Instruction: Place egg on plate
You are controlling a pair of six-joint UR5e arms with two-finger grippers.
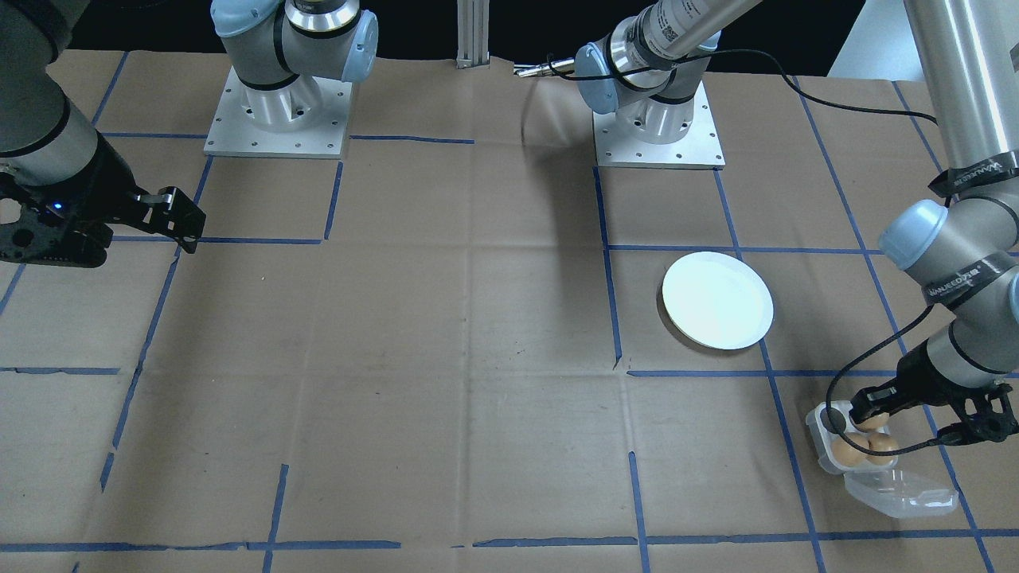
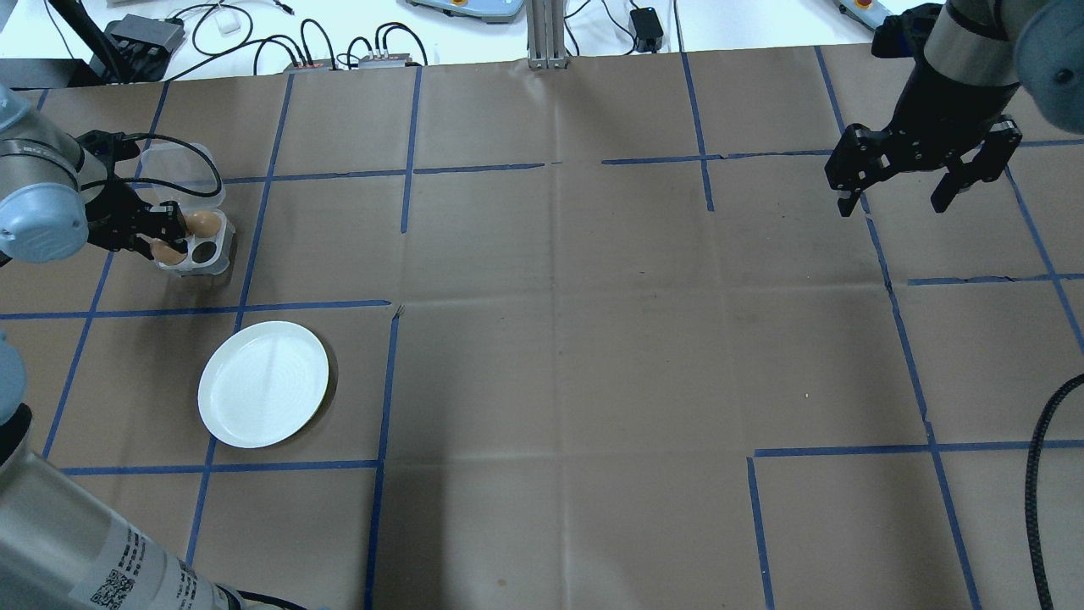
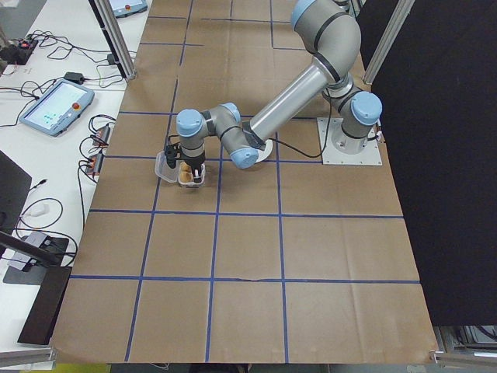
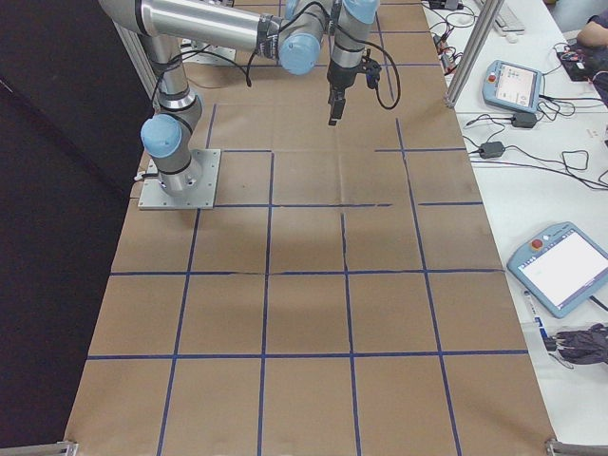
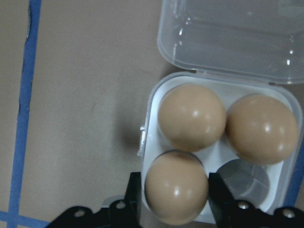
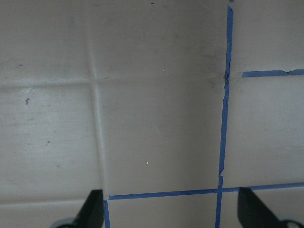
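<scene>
Left pincer [image 5: 176, 202] clamped around egg [image 5: 176, 186], plate [image 2: 263, 395] only in exterior views.

Silver-tubed arms with pale blue joint caps, black cables and black grippers on square metal bases.

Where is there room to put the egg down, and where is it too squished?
The plate is bare all over, so the egg fits anywhere on it. The wide brown table between the plate and the right gripper is bare too. It is crowded at the carton, where the left gripper hugs one egg beside two more.
</scene>
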